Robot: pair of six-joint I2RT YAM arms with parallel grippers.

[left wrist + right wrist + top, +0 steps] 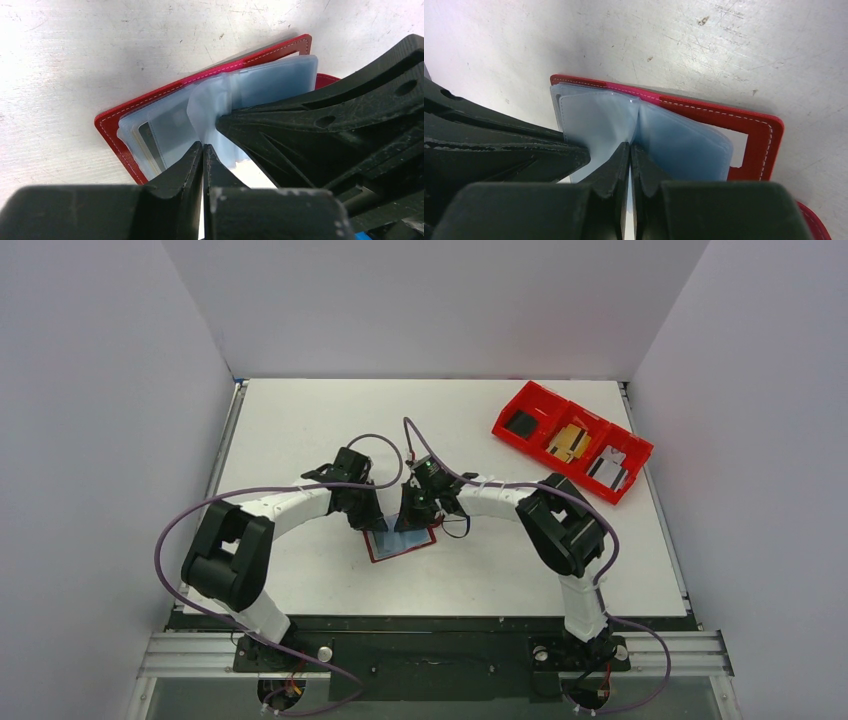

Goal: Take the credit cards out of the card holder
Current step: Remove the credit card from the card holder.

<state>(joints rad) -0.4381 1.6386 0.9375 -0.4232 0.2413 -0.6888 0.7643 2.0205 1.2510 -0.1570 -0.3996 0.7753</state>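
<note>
The card holder (376,548) lies open like a book on the white table between both arms; its red cover also shows in the left wrist view (150,100) and the right wrist view (744,125). Pale blue-grey sleeves (684,142) fan up from its spine. A card with dark and yellowish bands (150,142) sits inside a sleeve. My left gripper (202,149) is shut, its tips on the sleeves at the holder's left (372,523). My right gripper (630,147) is shut, its tips at the crease between two sleeves (410,520). I cannot tell whether either pinches a sleeve.
A bright red three-compartment bin (570,440) stands at the back right with small dark and yellowish items inside. The two grippers are almost touching over the holder. White walls enclose the table on three sides.
</note>
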